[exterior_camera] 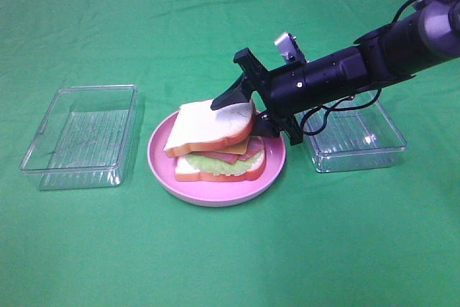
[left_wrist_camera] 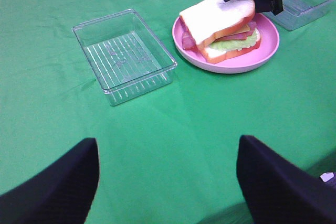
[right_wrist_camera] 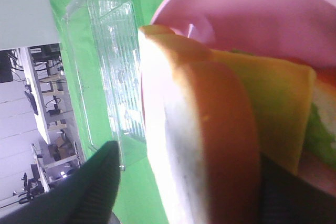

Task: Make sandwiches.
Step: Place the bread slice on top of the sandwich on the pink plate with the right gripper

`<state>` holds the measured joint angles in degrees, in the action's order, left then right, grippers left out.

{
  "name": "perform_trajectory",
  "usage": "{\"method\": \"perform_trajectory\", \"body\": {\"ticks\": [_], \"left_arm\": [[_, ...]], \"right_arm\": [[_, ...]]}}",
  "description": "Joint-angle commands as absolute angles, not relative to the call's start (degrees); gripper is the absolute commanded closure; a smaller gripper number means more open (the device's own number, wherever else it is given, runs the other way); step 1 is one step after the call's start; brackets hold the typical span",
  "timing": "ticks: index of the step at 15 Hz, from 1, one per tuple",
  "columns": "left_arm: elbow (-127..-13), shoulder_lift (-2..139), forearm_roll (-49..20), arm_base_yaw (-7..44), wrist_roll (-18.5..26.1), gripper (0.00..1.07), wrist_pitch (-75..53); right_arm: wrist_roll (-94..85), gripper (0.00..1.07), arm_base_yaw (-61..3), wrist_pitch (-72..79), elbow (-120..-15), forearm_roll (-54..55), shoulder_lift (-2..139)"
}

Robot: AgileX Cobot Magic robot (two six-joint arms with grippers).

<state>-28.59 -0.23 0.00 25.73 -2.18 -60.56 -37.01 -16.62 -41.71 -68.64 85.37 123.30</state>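
Top bread slice (exterior_camera: 208, 126) is landing tilted on the lettuce, bacon and cheese stack on the pink plate (exterior_camera: 162, 167) at centre surface, right tool (exterior_camera: 241, 114) jaws apart around its three o'clock edge, nearly finished; left tool (left_wrist_camera: 167, 174) wide apart, idle.

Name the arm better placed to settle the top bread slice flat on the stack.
Right. Its gripper already straddles the tilted top bread slice over the pink plate, jaws apart. The left gripper hangs well away, near the empty tray.
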Motion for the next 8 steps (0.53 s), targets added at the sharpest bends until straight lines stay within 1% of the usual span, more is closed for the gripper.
{"method": "perform_trajectory", "body": {"ticks": [1,7,8], "left_arm": [[-28.5,-1.6,0.0,25.8,-2.2,0.36,-59.9],[-28.5,-1.6,0.0,25.8,-2.2,0.36,-59.9],[-28.5,-1.6,0.0,25.8,-2.2,0.36,-59.9]], "right_arm": [[-36.7,0.36,-16.7,-42.6,-68.6,83.7,123.1],[-36.7,0.36,-16.7,-42.6,-68.8,78.5,123.1],[-36.7,0.35,-16.7,-42.5,-68.9,77.3,122.9]]}}
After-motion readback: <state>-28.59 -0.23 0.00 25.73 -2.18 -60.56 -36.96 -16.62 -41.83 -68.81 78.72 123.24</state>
